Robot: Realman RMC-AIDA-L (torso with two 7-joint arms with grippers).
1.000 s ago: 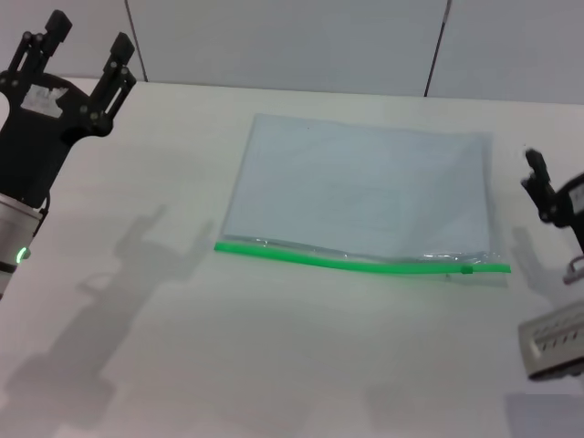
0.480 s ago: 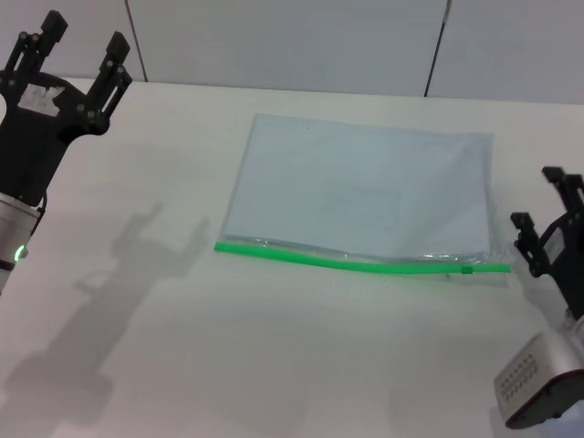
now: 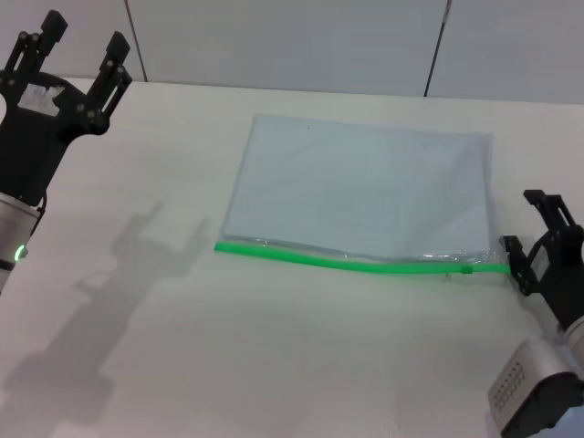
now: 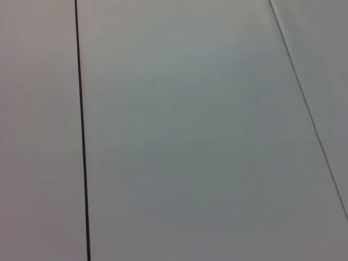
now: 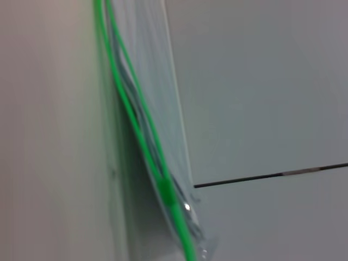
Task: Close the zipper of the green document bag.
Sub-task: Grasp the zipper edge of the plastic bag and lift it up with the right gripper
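The green document bag (image 3: 360, 187) lies flat in the middle of the white table (image 3: 274, 365), a translucent pale blue pouch. Its zipper (image 3: 347, 263) runs as a bright green strip along the near long edge, with the small slider tab (image 3: 466, 268) near the right end. My right gripper (image 3: 531, 230) is open, just right of that end of the strip and apart from it. In the right wrist view the zipper (image 5: 138, 136) and the bag (image 5: 149, 81) show close up. My left gripper (image 3: 80, 41) is open, held high at the far left.
Grey wall panels (image 3: 292, 41) stand behind the table's far edge. The left wrist view holds only wall panels (image 4: 190, 136) with a dark seam. My left arm's shadow (image 3: 137, 255) falls on the table left of the bag.
My right gripper has come down and toward the bag, from the right edge to just beside the zipper's right end. The left arm and the bag have stayed put.
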